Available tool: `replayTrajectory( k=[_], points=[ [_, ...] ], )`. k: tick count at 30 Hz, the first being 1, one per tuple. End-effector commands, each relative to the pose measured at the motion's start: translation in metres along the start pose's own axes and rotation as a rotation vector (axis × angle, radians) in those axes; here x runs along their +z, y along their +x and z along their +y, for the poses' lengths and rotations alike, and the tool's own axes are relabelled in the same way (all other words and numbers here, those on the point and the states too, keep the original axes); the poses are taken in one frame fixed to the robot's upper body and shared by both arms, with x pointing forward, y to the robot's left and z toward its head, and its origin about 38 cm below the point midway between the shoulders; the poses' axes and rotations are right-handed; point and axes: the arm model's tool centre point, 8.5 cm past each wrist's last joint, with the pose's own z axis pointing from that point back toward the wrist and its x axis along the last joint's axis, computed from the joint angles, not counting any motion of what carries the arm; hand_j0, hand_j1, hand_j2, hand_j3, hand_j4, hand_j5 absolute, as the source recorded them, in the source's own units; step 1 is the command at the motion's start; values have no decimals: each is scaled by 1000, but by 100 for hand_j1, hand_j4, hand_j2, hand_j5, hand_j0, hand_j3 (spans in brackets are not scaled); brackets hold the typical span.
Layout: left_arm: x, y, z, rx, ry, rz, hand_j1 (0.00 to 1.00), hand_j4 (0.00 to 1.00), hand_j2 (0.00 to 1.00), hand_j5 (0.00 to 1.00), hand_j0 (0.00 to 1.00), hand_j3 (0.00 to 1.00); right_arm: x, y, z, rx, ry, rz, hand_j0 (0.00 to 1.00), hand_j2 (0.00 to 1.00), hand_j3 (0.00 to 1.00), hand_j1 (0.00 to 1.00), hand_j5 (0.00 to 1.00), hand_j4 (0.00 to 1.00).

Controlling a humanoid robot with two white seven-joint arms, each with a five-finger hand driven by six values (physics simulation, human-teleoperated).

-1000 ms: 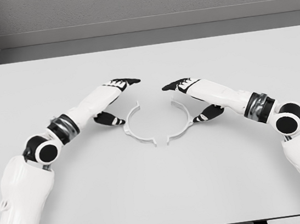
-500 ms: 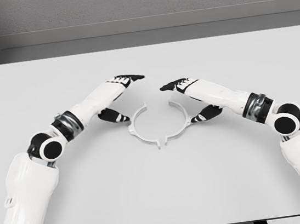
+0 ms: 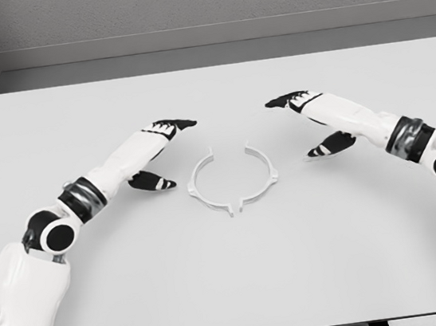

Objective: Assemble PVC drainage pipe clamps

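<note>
Two white half-ring clamp pieces lie on the table, almost meeting at their near ends into one ring that gapes at the far side. The left clamp half (image 3: pixel 203 189) and the right clamp half (image 3: pixel 262 177) do not quite touch near the front tabs. My left hand (image 3: pixel 162 150) hovers to the left of the ring, open and holding nothing. My right hand (image 3: pixel 309 119) is to the right of the ring, likewise open and empty. Neither hand touches the clamp.
The white table (image 3: pixel 233 273) spreads wide around the ring. Its near edge runs along the bottom of the view, with a grey wall behind the far edge.
Both hands pushed the two halves together until the near ends almost met, then drew away outward. The ring now lies free between them.
</note>
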Motion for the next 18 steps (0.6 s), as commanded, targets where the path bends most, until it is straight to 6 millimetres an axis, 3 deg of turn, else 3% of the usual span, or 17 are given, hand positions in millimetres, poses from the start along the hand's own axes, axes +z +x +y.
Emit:
replayTrajectory(
  k=[1, 5, 11, 18],
  points=[
    [1, 3, 6, -9, 16, -10, 100, 100, 100, 100, 100, 100, 9, -8, -5, 10, 4, 24, 100, 100, 100, 100, 100, 100],
    [1, 4, 4, -9, 11, -12, 100, 100, 100, 100, 100, 100, 3, -16, -15, 10, 8, 36, 100, 100, 100, 100, 100, 100],
    [6, 11, -2, -13, 4, -24, 100, 100, 100, 100, 100, 100, -26, -16, -6, 8, 97, 12, 100, 100, 100, 100, 100, 100],
    [4, 14, -2, -16, 7, -35, 100, 100, 100, 100, 100, 100, -30, -24, -7, 2, 121, 30, 100, 100, 100, 100, 100, 100]
  ],
)
